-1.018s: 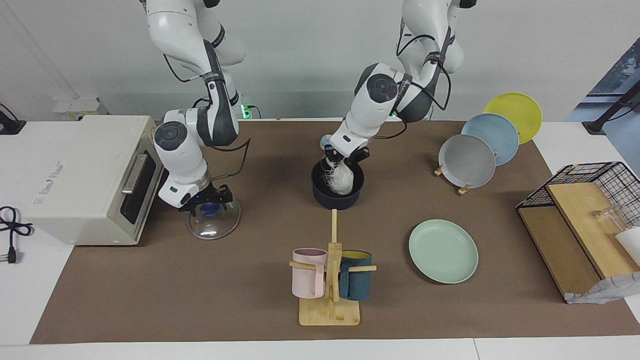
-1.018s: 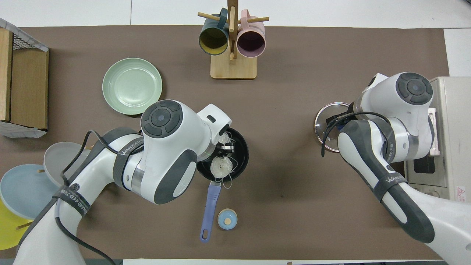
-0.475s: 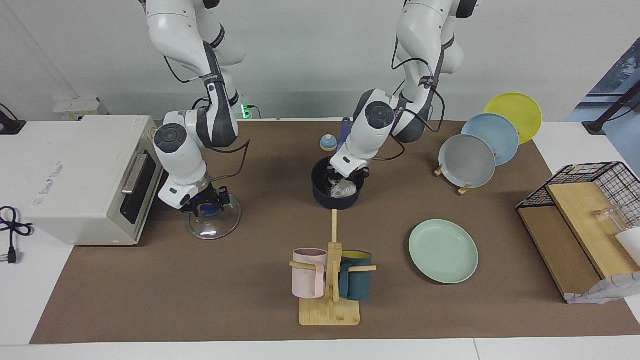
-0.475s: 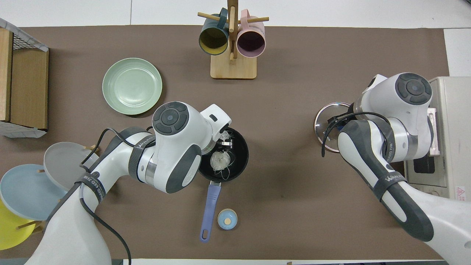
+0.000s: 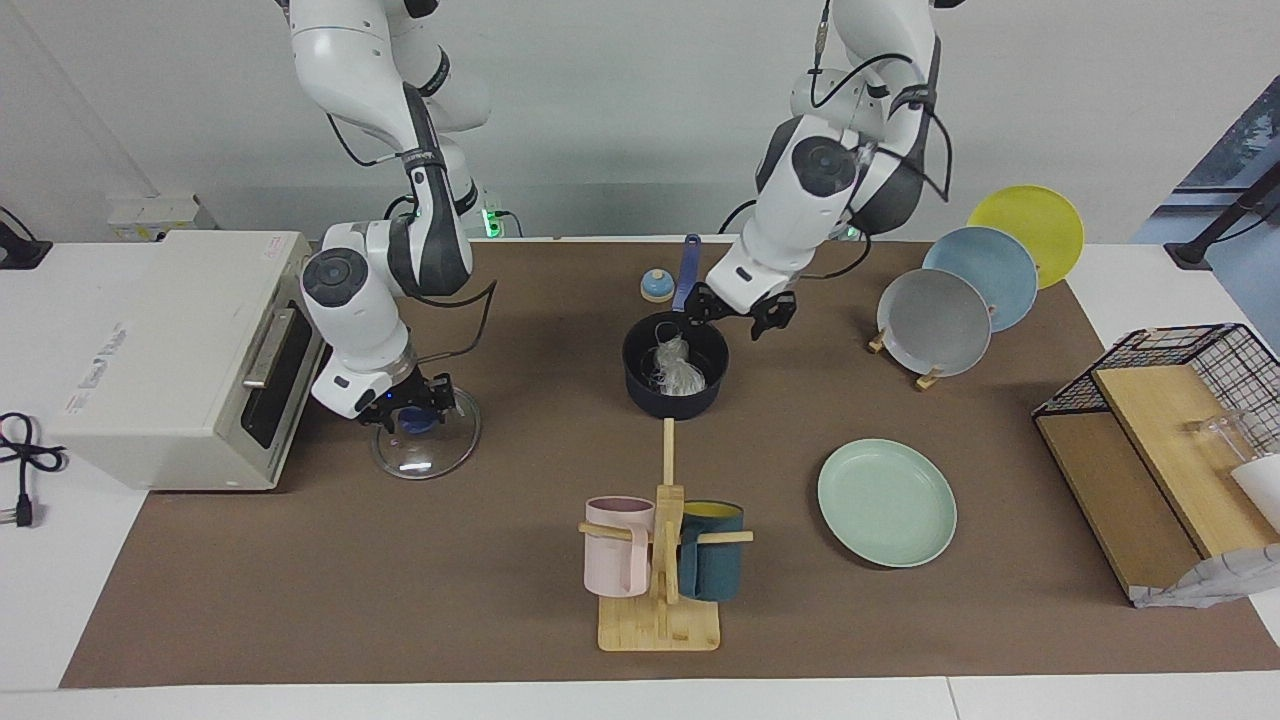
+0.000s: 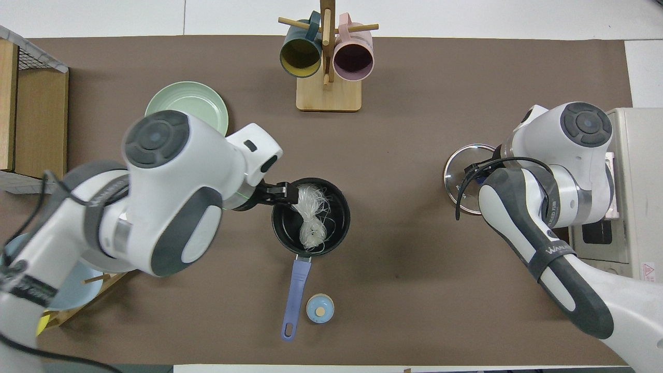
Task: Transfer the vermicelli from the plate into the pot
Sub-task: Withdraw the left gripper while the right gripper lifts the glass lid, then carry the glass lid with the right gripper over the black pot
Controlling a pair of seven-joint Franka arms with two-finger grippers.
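The vermicelli (image 5: 678,368) lies inside the dark pot (image 5: 642,388), some strands spread over its bottom; it also shows in the overhead view (image 6: 311,220). The pot's blue handle (image 6: 293,296) points toward the robots. My left gripper (image 5: 738,314) is open and empty, raised over the pot's rim on the side toward the left arm's end; it also shows in the overhead view (image 6: 283,192). The mint-green plate (image 5: 886,502) is empty, farther from the robots than the pot. My right gripper (image 5: 406,406) hangs low over the blue knob of a glass lid (image 5: 430,445).
A mug tree (image 5: 660,565) with a pink and a teal mug stands farther from the robots than the pot. A small blue bell (image 5: 657,287) sits beside the handle. A plate rack (image 5: 935,322), a wire basket (image 5: 1190,365) and a toaster oven (image 5: 170,350) stand at the table's ends.
My left gripper lowered the vermicelli into the pot, let it go, then rose and drew back toward the left arm's end. The right arm hardly moved.
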